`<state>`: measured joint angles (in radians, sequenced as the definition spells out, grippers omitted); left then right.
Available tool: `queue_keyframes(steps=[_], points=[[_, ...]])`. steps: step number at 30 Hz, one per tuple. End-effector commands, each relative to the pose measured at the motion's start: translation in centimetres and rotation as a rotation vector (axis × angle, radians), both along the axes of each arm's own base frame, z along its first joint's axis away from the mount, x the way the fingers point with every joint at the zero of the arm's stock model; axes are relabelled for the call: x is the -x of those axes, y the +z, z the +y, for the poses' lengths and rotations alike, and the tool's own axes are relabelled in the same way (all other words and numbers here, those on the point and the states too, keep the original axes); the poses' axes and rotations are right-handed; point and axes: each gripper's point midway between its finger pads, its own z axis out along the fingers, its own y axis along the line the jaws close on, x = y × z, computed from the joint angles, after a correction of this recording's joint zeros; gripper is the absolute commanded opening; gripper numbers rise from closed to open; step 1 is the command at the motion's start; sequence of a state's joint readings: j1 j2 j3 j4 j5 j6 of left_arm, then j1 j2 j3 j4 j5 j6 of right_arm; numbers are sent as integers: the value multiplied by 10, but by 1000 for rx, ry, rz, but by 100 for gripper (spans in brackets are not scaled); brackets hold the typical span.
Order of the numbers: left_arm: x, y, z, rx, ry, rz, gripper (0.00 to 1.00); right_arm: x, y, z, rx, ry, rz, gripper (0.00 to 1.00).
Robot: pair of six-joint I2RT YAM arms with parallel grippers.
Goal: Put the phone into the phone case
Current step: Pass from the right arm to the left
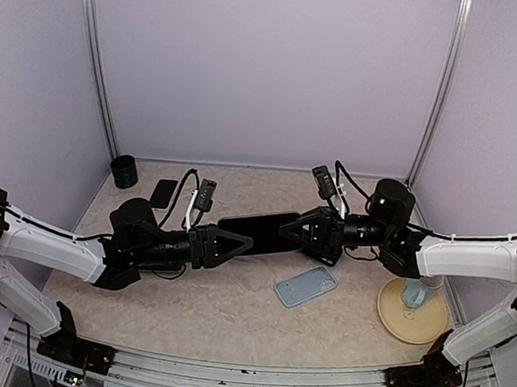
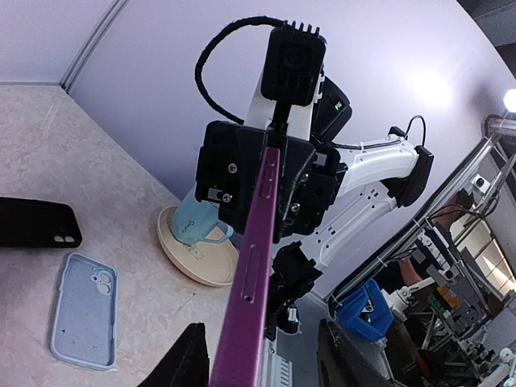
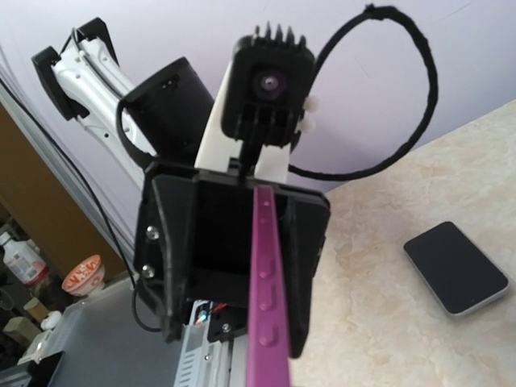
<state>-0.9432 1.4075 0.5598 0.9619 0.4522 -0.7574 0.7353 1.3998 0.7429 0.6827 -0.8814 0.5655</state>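
Phone (image 1: 260, 231) hangs above the table (image 1: 231, 312), right gripper (image 1: 302, 233) clamped on one end, left gripper (image 1: 242, 242) straddling the other with gaps either side, blue phone case (image 1: 305, 286) lying flat nearby.

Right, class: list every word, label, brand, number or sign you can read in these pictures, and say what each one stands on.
No text reads clearly in any view.
On the mug: a dark script word, too blurred to read.
On the plate under it: a small mark near the rim, too small to read.
On the phone and the phone case: no lettering shows.
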Motion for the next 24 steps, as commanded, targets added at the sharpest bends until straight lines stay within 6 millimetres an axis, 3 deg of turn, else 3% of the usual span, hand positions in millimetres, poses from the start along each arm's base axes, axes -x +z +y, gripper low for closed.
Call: queue_keyframes(steps=[1, 14, 18, 21, 24], points=[[-1, 19, 0, 54, -2, -46, 41, -5, 10, -1, -47, -21, -34, 0], [-12, 10, -2, 1, 53, -47, 19, -7, 5, 3, -30, -18, -13, 0], [-13, 6, -4, -17, 52, -50, 1, -7, 4, 5, -18, -14, -2, 0], [-16, 1, -5, -41, 64, -50, 0, -9, 4, 6, -5, -14, 13, 0], [-17, -3, -5, -58, 73, -52, 0, -11, 4, 6, 13, -25, 24, 6]])
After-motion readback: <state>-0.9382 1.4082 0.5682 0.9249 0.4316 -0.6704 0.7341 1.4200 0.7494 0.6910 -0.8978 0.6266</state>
